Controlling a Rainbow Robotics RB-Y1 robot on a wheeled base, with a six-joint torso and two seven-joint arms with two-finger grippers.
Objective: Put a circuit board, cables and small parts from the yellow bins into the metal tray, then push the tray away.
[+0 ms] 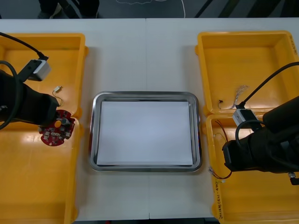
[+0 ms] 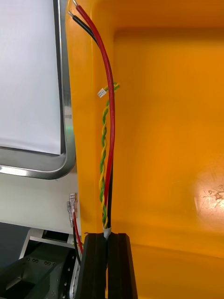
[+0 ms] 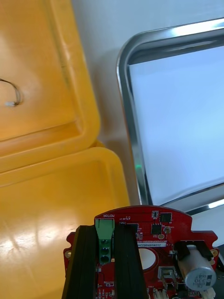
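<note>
The round red circuit board (image 1: pixel 57 129) carries a green terminal block, black chips and a silver capacitor. The left gripper (image 3: pixel 104 236) clamps it by the green block, its fingers apart only by the block's width. The board hangs just left of the metal tray (image 1: pixel 93 140), over the seam where the two left yellow bins (image 1: pixel 28 186) meet.

Right of the tray, the right gripper (image 2: pixel 107 240) pinches a cable bundle (image 2: pixel 113 140) — red and black leads with a green-and-yellow twisted pair. The bundle runs along the tray-side wall of the near right bin (image 1: pixel 252 200).

The tray sits on a light table (image 1: pixel 140 51); its rim is shiny and its inside white. Narrow strips of table separate the tray from the bins on both sides — beyond the tray's far rim the tabletop runs wide to the table's edge.
</note>
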